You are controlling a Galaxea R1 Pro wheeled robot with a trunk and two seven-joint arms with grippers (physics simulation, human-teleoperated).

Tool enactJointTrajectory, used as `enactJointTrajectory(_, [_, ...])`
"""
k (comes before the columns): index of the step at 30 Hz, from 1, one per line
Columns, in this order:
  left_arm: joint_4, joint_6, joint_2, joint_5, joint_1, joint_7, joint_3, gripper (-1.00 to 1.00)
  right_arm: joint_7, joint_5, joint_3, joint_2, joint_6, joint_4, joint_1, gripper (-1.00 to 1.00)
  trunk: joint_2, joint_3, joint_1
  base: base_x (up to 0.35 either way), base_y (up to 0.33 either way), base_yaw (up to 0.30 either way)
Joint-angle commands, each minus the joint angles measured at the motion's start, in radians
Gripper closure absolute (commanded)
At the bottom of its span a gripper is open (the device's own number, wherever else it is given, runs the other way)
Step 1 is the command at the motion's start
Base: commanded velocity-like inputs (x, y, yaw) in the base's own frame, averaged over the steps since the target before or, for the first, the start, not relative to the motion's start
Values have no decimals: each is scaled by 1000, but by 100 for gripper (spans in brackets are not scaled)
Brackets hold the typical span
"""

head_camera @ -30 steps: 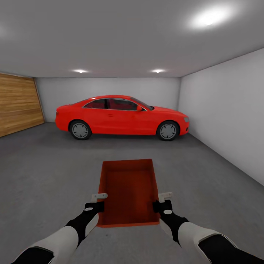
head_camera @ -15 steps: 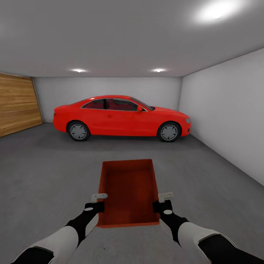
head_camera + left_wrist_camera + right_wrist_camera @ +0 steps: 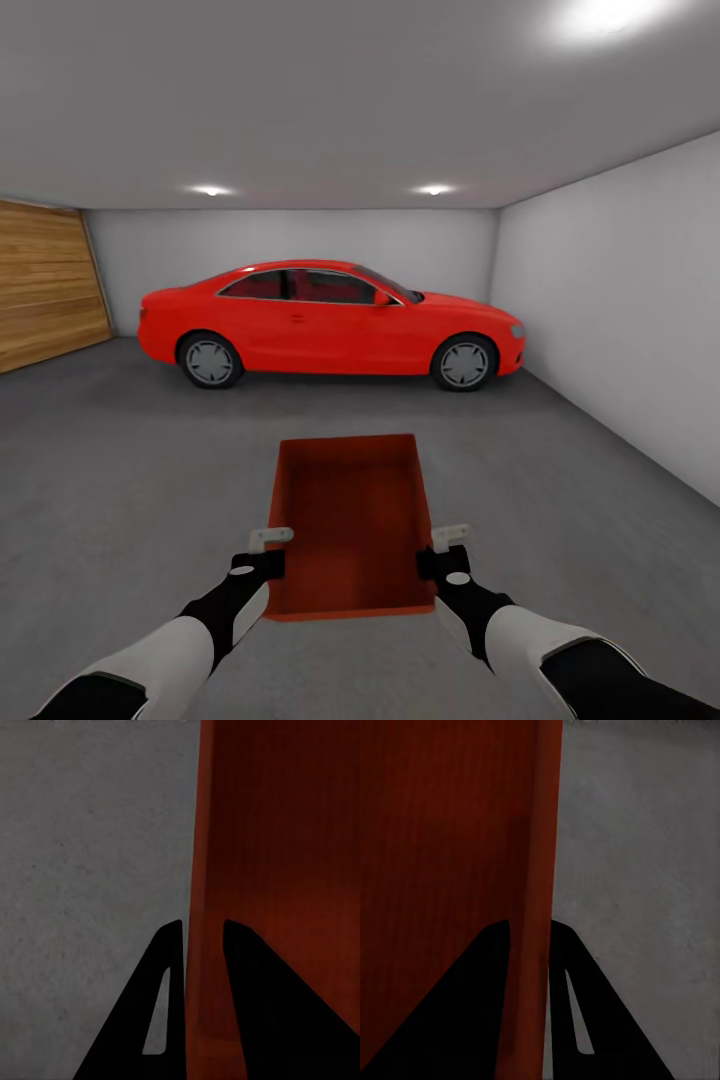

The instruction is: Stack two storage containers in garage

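Grey concrete floor [image 3: 120,480] lies beneath your load: left gripper [image 3: 272,548] and right gripper [image 3: 442,545] each pinch a side wall of the orange-red lidless plastic bin [image 3: 350,520], keeping it level. Beyond, a red car [image 3: 330,320] is parked.

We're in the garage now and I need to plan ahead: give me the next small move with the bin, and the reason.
Probably keep carrying the storage container forward at the same height. The left gripper and right gripper each clamp a side wall, it hangs level above bare concrete, and the red car stands well ahead.
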Motion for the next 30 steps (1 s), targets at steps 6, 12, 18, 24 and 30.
enactJointTrajectory(6, [-4,-34,41,-12,-1,36,30,100,-6,-23,-40,-7,-7,13,-1,100,-1,-2,1,321,0,0])
enactJointTrajectory(12, [-4,-34,41,-12,-1,36,30,100,-6,-23,-40,-7,-7,13,-1,100,-1,-2,1,321,0,0])
enactJointTrajectory(18, [-4,-34,41,-12,-1,36,30,100,-6,-23,-40,-7,-7,13,-1,100,-1,-2,1,321,0,0])
enactJointTrajectory(24, [-4,-34,41,-12,-1,36,30,100,-6,-23,-40,-7,-8,13,-1,100,-1,-2,1,321,0,0])
enactJointTrajectory(30, [-5,-34,41,-12,-1,36,30,100,-6,-23,-40,-7,-7,13,-1,100,-1,-2,1,321,0,0])
